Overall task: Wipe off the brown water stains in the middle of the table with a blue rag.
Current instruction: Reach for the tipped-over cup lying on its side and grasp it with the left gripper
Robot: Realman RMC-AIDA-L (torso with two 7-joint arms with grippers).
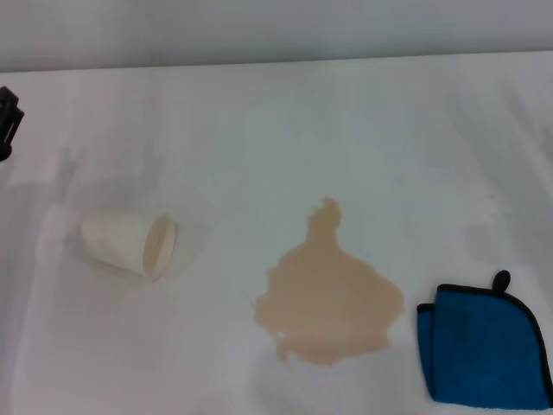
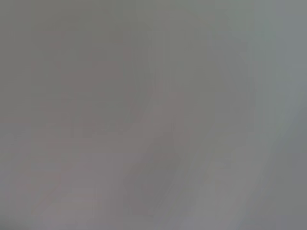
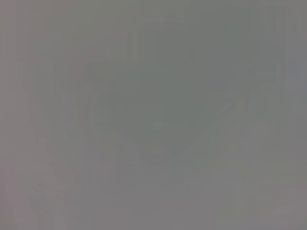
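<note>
In the head view, the brown water stains (image 1: 328, 303) lie as one flat tan puddle in the lower middle of the frame, on the white table (image 1: 276, 130). The puddle has a wide body at the bottom and a narrow neck that points up, toward the far edge of the table, so its long axis runs from the lower part of the frame to the upper part, a little tilted to the right at the top.

The blue rag (image 1: 484, 346) lies flat in the lower right corner of the frame, just beside the puddle but apart from it. It is folded, with black edging, and its small black loop (image 1: 501, 279) sticks out at the upper edge, pointing up.

A pale paper cup (image 1: 130, 245) lies on its side at the left of the frame, well apart from the puddle. Its open mouth points to the right and slightly down.

At the upper left edge of the frame a small dark part of the left arm (image 1: 9, 121) shows; whether the left pincer is apart or together, I cannot tell. The right gripper does not show in the head view. Both wrist views show only a plain grey surface.
</note>
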